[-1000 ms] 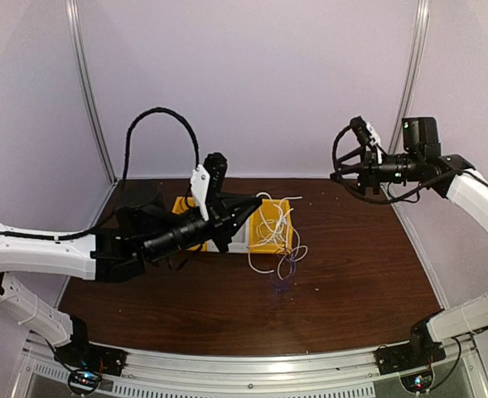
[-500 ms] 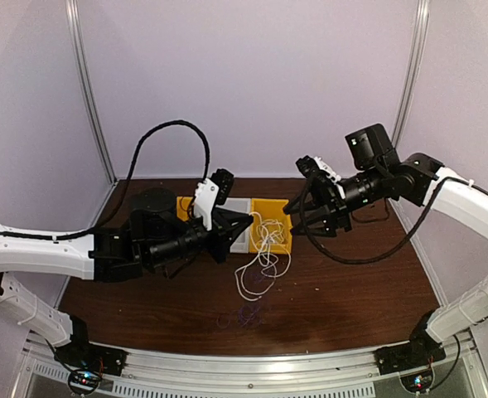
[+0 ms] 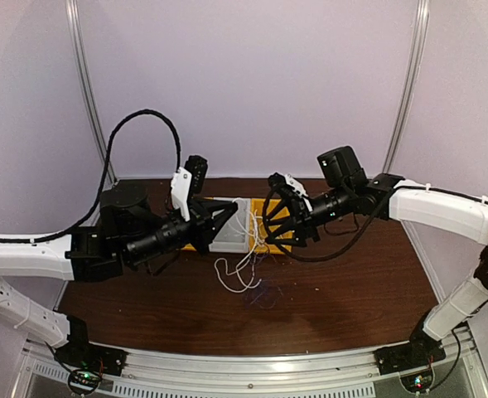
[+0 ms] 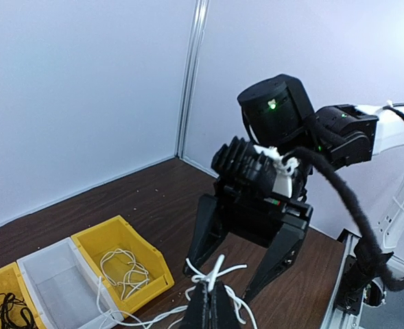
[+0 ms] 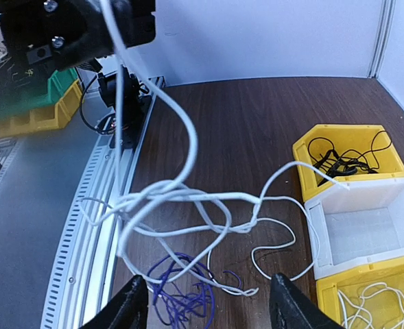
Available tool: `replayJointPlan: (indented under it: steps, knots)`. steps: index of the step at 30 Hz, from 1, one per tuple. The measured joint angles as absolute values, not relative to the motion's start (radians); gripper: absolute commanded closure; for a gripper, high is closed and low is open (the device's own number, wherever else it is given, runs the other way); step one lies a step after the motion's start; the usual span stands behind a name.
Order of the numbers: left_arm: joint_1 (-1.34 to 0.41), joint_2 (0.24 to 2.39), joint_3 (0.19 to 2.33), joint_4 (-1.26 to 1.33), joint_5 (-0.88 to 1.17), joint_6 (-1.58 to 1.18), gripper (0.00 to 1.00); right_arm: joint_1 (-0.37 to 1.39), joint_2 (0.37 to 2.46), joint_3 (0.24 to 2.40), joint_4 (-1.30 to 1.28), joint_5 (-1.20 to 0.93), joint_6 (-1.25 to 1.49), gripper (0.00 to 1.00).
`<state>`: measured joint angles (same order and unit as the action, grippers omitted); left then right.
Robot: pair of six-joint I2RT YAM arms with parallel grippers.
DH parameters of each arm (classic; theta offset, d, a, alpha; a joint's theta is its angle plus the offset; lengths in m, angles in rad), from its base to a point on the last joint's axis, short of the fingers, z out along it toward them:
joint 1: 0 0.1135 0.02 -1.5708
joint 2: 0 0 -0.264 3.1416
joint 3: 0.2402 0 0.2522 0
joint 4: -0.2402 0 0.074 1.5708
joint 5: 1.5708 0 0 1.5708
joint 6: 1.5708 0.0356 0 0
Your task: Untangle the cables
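Observation:
My left gripper (image 4: 212,301) is shut on a knotted white cable (image 4: 219,273) and holds it up above the table. The tangle (image 5: 181,199) hangs in loops from the left gripper (image 5: 78,27) down toward the wood (image 3: 242,272). My right gripper (image 3: 272,224) faces the left one at close range, open, with its fingers (image 4: 280,255) spread on either side of the knot without touching it. A dark purplish cable (image 5: 184,293) hangs bunched under the white loops. Both right fingertips (image 5: 129,308) frame the view from below.
Three small bins stand in a row behind the grippers: a yellow bin (image 5: 349,154) with black cables, a bare white bin (image 5: 366,223), and a yellow bin (image 4: 119,253) with white cables. The table's metal front rail (image 5: 85,205) runs close by.
The right arm has swung in from the back right to face the left gripper. The left gripper has drawn the white cable slightly leftward, with the purplish cable hanging below it.

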<state>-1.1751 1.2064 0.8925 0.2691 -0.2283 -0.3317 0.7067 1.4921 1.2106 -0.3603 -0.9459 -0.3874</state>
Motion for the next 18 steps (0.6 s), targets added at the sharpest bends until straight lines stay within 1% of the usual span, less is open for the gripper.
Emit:
replayJointPlan:
  steps: [4, 6, 7, 11, 12, 13, 18]
  knots:
    - [-1.175, 1.189, 0.892, 0.267, -0.23, -0.34, 1.0, 0.72, 1.567, 1.211, -0.288, -0.974, -0.336, 0.36]
    - [-1.175, 1.188, 0.892, 0.266, -0.232, -0.344, 1.0, 0.737, 1.608, 1.212, -0.263, -1.003, -0.307, 0.37]
    - [-1.175, 1.187, 0.892, 0.266, -0.233, -0.347, 1.0, 0.748, 1.627, 1.212, -0.252, -1.018, -0.295, 0.43]
    - [-1.175, 1.176, 0.892, 0.263, -0.24, -0.351, 1.0, 0.78, 1.675, 1.213, -0.215, -1.067, -0.25, 0.85]
    - [-1.175, 1.171, 0.892, 0.263, -0.244, -0.351, 1.0, 0.785, 1.682, 1.213, -0.204, -1.082, -0.236, 0.94]
    - [-1.175, 1.165, 0.892, 0.262, -0.247, -0.352, 1.0, 0.789, 1.685, 1.212, -0.197, -1.095, -0.224, 1.0]
    - [-1.175, 1.136, 0.892, 0.26, -0.26, -0.354, 1.0, 0.786, 1.673, 1.176, -0.125, -1.141, -0.173, 1.0]
